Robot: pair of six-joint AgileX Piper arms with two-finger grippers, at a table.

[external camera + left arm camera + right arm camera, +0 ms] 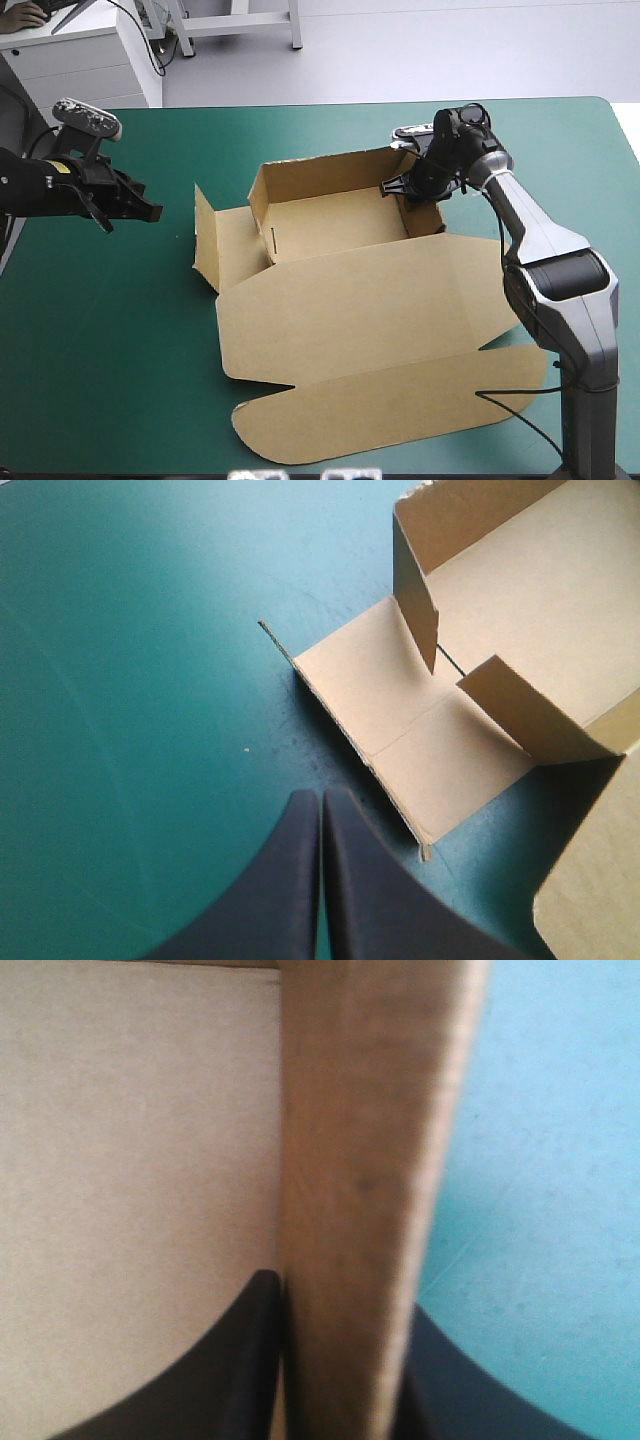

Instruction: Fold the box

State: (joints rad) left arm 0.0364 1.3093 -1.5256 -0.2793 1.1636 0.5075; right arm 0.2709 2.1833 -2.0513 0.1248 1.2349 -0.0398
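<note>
The brown box (340, 300) lies mid-table as an open tray (330, 215) with its walls raised and the lid flat toward the front edge. A side flap (205, 240) slants up at the tray's left end. My right gripper (400, 185) is at the tray's right wall, one black finger inside and one outside, closing on the box. In the right wrist view that wall (350, 1190) runs up between the fingers of the right gripper (340, 1295). My left gripper (155, 212) hovers left of the box, shut and empty. The left wrist view shows the left gripper (321, 795) just short of the side flap (400, 710).
Bare teal-green cover (100, 350) stretches from the box's left flap to the table's left and front edges. The lid's rounded front flap (400, 410) reaches close to the front edge. The right arm stands along the table's right side.
</note>
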